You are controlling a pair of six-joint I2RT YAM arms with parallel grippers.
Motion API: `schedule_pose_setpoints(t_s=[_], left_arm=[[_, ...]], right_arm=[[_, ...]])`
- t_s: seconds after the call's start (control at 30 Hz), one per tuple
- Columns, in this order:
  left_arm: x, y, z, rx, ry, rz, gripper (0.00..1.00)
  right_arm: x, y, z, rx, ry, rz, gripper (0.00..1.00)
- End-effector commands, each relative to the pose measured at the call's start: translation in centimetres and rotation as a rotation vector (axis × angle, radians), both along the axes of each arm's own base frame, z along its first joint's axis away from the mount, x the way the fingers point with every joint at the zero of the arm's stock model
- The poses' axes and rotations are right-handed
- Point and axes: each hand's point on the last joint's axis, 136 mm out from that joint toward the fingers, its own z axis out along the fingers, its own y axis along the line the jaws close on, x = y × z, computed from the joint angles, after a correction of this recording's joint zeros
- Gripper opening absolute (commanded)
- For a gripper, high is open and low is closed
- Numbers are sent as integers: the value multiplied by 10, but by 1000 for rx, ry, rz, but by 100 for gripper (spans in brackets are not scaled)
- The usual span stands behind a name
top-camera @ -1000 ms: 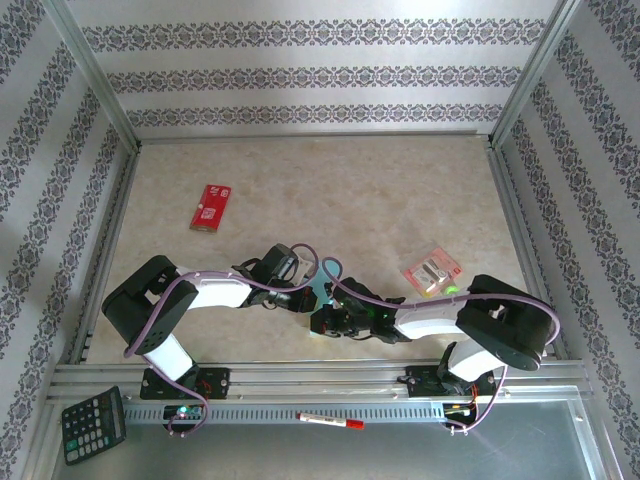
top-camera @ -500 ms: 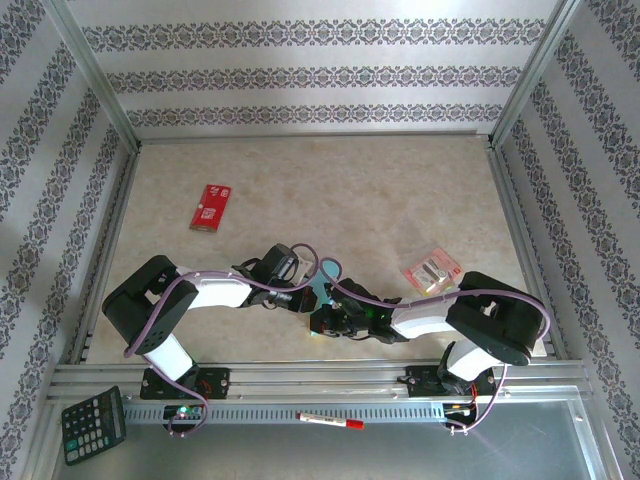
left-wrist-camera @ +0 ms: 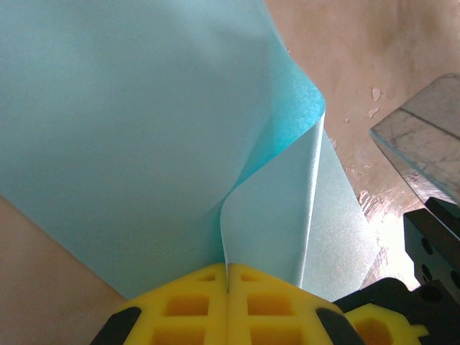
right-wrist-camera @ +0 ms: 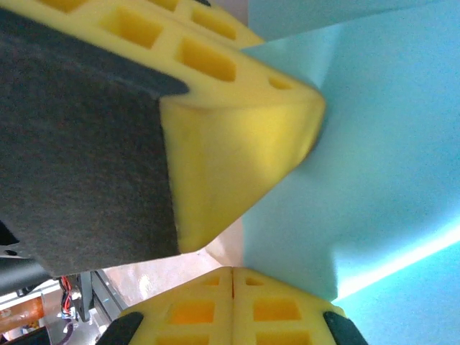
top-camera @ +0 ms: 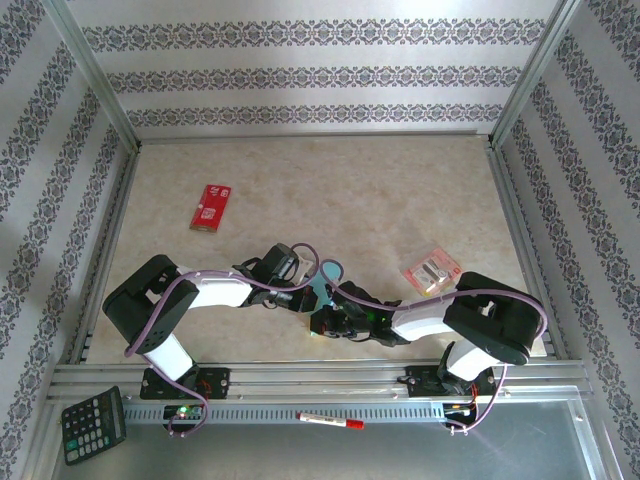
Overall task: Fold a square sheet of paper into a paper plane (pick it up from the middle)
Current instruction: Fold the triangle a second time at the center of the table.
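The square sheet of paper [top-camera: 324, 288] is light teal and only a small patch of it peeks out between the two wrists near the table's front centre. In the left wrist view the sheet [left-wrist-camera: 144, 129] curls over into a soft fold, and its edge runs into the seam of my left gripper [left-wrist-camera: 228, 277], which is shut on it. My left gripper [top-camera: 308, 298] and right gripper [top-camera: 322, 318] meet tip to tip. My right gripper [right-wrist-camera: 232, 277] has its yellow fingers pressed together, and the sheet [right-wrist-camera: 374, 158] lies just beside its tip. The left gripper's yellow finger [right-wrist-camera: 237, 129] crowds in above.
A red rectangular packet [top-camera: 211, 207] lies at the left of the table. A pink-and-yellow packet [top-camera: 431, 271] sits right of the arms. A calculator [top-camera: 93, 424] and a marker [top-camera: 330, 421] rest on the metal rail in front.
The right arm's elbow has drawn slightly inward to the left. Both grippers and the sheet stay where they were.
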Motion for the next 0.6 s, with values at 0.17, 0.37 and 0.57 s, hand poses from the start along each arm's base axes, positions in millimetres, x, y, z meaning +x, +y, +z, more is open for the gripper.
schedule_pose_setpoints(t_s=[0.17,0.37,0.57], left_arm=[[-3,28,-32,164,46,37,0],[-4,30,-34,174,47,38,0],[-4,30,-33,174,48,36,0]], right_arm=[[-28,-8,-15,-51,59,29,0],[-41,-6,-16,-57,74,51,0],[-30,-2,3,-3,43,25,0]])
